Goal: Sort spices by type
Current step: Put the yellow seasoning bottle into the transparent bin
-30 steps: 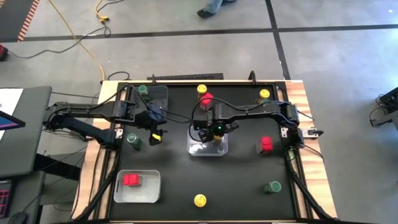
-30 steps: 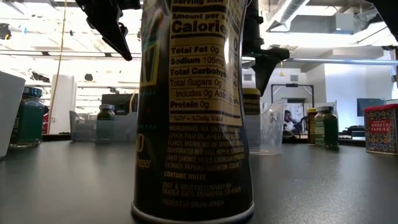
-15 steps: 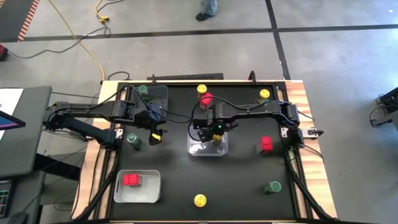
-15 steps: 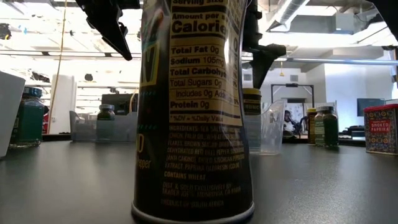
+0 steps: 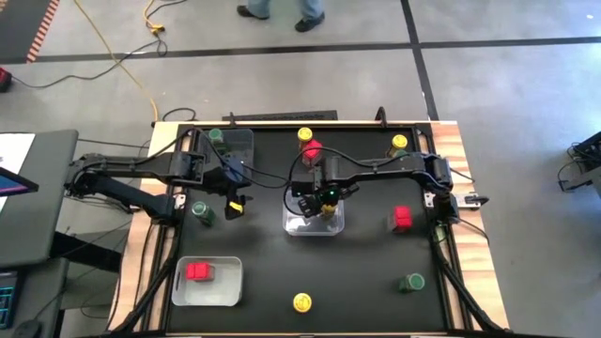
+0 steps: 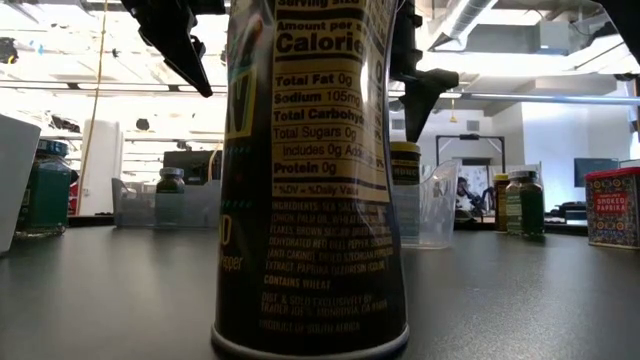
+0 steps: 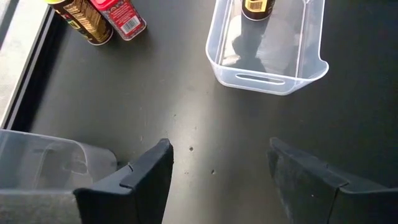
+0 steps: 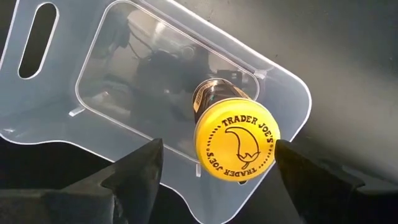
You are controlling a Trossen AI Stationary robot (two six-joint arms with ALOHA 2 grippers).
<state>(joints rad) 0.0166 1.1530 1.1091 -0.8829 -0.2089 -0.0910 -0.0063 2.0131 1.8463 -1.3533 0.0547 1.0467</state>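
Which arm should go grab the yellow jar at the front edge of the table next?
Right, probably. The right gripper is open above the centre bin, nearly in line with that yellow jar. The left gripper hangs farther to the side.

A dark spice jar stands close up, hiding much of the black table.

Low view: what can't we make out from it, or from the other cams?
- Low view: one jar up close fills the centre and hides the table behind it; its lid is cut off by the top edge.
- High view: the right hand covers the back part of the centre bin.
- High view: jar labels too small to read.
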